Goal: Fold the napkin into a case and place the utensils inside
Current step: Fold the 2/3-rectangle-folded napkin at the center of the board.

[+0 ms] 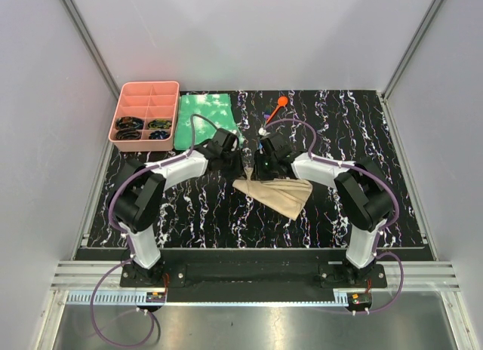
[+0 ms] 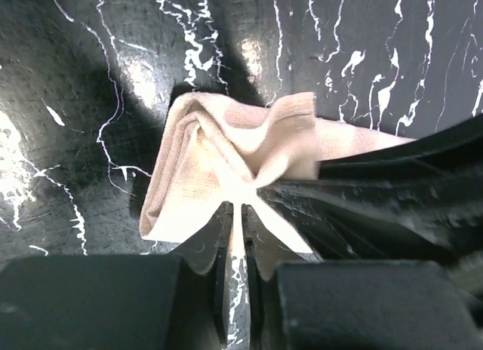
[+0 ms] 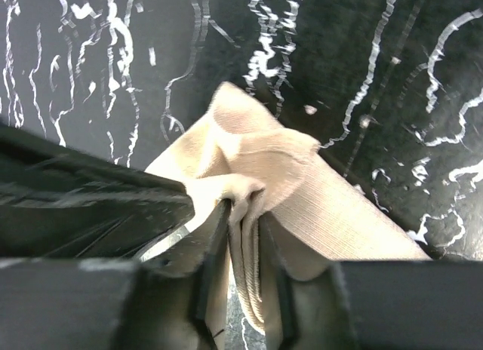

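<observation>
The tan napkin [image 1: 278,193] lies bunched in a rough triangle at the middle of the black marbled table. Both grippers meet at its far-left corner. My left gripper [image 1: 240,164] is nearly shut just above the napkin [image 2: 219,161], with nothing between its tips [image 2: 241,208]. My right gripper [image 1: 263,167] is shut on several gathered folds of the napkin [image 3: 302,184] between its tips [image 3: 245,207]. The corner is lifted a little off the table. The orange spoon [image 1: 281,102] lies at the back centre. The slim blue utensil cannot be made out.
A pink compartment tray [image 1: 149,84] with dark items stands at the back left. A green-and-white mottled cloth [image 1: 205,120] lies beside it. Each wrist view shows the other gripper's black finger close by, in the left wrist view [image 2: 392,184] and in the right wrist view [image 3: 90,199].
</observation>
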Controlling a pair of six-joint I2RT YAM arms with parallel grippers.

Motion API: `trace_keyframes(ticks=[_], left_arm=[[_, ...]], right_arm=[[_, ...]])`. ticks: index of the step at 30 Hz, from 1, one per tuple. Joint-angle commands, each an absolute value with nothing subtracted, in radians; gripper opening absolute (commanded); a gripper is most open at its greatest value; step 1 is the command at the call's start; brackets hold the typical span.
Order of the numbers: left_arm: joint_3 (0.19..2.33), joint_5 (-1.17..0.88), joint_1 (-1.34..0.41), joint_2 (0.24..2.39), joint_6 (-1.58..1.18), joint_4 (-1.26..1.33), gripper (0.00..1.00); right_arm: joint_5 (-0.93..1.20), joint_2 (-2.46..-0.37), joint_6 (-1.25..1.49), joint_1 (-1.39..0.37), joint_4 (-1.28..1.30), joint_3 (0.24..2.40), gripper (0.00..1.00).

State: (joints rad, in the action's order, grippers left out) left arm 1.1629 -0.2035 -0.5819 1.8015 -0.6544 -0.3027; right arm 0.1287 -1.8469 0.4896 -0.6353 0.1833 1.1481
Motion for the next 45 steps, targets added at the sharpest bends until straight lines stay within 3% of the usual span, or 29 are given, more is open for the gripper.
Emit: trace_keyframes(ticks=[1, 5, 11, 13, 20, 26, 33, 39, 42, 45], left_arm=[[1.117, -0.222, -0.561, 1.778, -0.698, -0.241, 0.1], [1.094, -0.19, -0.558, 1.726, -0.703, -0.253, 0.08], [1.045, -0.198, -0.532, 1.677, -0.71, -0.239, 0.06], [1.04, -0.204, -0.523, 1.664, -0.712, -0.238, 0.06], [1.066, -0.314, -0.494, 1.637, -0.729, -0.225, 0.07], [1.15, -0.46, -0.472, 1.701, -0.77, -0.216, 0.13], [1.173, -0.532, -0.471, 1.747, -0.839, -0.156, 0.14], [1.224, -0.604, -0.479, 1.805, -0.769, -0.219, 0.11], [1.235, -0.598, -0.479, 1.825, -0.724, -0.276, 0.11], [1.246, -0.575, -0.479, 1.836, -0.709, -0.29, 0.2]], right_arm=[[0.14, -1.781, 0.387, -0.664, 0.209, 1.2, 0.32], [0.15, -1.763, 0.37, -0.664, 0.225, 1.201, 0.39], [0.195, -1.792, 0.382, -0.67, 0.242, 1.21, 0.39], [0.202, -1.793, 0.396, -0.675, 0.236, 1.207, 0.46], [0.27, -1.842, 0.506, -0.677, 0.204, 1.195, 0.5], [0.314, -1.81, 0.589, -0.676, 0.095, 1.104, 0.67], [0.345, -1.743, 0.597, -0.676, 0.022, 1.025, 0.78], [0.359, -1.71, 0.594, -0.675, -0.092, 0.956, 0.77], [0.368, -1.707, 0.572, -0.676, -0.12, 0.943, 0.72], [0.391, -1.713, 0.537, -0.676, -0.118, 0.951, 0.7]])
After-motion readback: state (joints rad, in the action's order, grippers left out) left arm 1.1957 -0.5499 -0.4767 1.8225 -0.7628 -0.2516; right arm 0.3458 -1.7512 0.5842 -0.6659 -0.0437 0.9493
